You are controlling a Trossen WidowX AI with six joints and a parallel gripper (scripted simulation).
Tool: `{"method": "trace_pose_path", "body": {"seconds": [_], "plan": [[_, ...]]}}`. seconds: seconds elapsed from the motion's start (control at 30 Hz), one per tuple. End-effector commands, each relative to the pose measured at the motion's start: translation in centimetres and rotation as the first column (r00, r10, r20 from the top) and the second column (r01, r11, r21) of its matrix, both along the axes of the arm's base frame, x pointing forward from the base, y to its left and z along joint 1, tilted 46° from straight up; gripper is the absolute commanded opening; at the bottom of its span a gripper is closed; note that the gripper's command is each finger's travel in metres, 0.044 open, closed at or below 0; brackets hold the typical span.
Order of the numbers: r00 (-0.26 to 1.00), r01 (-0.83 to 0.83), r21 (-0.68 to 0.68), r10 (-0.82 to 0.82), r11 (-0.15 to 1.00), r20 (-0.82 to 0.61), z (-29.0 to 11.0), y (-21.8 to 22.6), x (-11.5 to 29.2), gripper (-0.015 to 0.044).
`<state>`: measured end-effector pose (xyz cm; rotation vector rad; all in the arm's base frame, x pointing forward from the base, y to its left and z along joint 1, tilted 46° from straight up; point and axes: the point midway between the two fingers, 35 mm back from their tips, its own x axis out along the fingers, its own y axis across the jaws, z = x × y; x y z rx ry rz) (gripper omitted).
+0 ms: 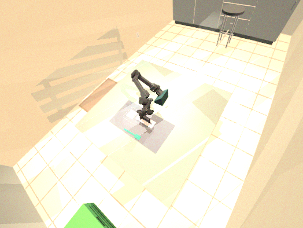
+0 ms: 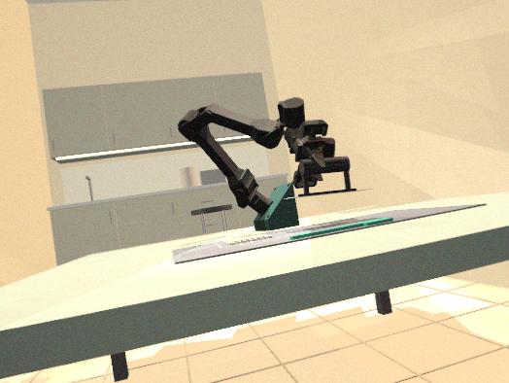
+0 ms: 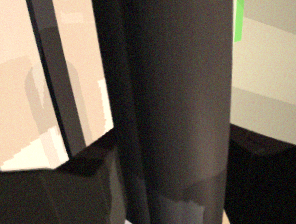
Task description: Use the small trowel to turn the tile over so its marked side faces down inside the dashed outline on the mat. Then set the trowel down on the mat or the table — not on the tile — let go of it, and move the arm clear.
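My gripper (image 1: 145,115) (image 2: 315,163) (image 3: 172,140) is shut on the thick dark handle of the trowel (image 1: 151,124) (image 2: 336,164) (image 3: 175,75). The trowel's flat blade is roughly level, held above the mat (image 1: 162,134) (image 2: 427,212), clear of it. The tile (image 1: 132,114) (image 2: 249,239) looks pale and lies flat on the mat, beside the held trowel and apart from it, at the dashed outline. No mark shows on its upper face. Glare and small size hide how exactly its edges sit within the outline. The tile is not clearly seen in the wrist view.
A teal spatula-like tool (image 1: 137,137) (image 2: 340,228) lies along the mat's near edge. The arm's dark green base block (image 1: 162,98) (image 2: 284,209) stands behind the mat. A brown board (image 1: 98,95) is farther left in the top view, and a green box (image 1: 84,217) is at its bottom.
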<state>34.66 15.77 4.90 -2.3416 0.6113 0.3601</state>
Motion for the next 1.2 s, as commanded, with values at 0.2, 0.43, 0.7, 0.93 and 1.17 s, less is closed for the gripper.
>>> {"method": "trace_pose_path", "body": {"seconds": [0.2,0.43,0.7,0.93,1.17], "plan": [[0.961,-0.189,-0.085,0.166,0.978,-0.219,-2.9,2.8,1.3,0.0],[0.876,-0.343,-0.113,0.274,0.932,-0.397,-5.5,4.5,1.7,0.0],[0.722,-0.517,-0.087,0.38,0.851,-0.579,-8.4,6.1,1.6,0.0],[0.544,-0.651,-0.011,0.456,0.759,-0.705,-10.8,7.4,1.0,0.0],[0.338,-0.751,0.106,0.518,0.652,-0.786,-12.9,8.6,0.1,0.0]]}}
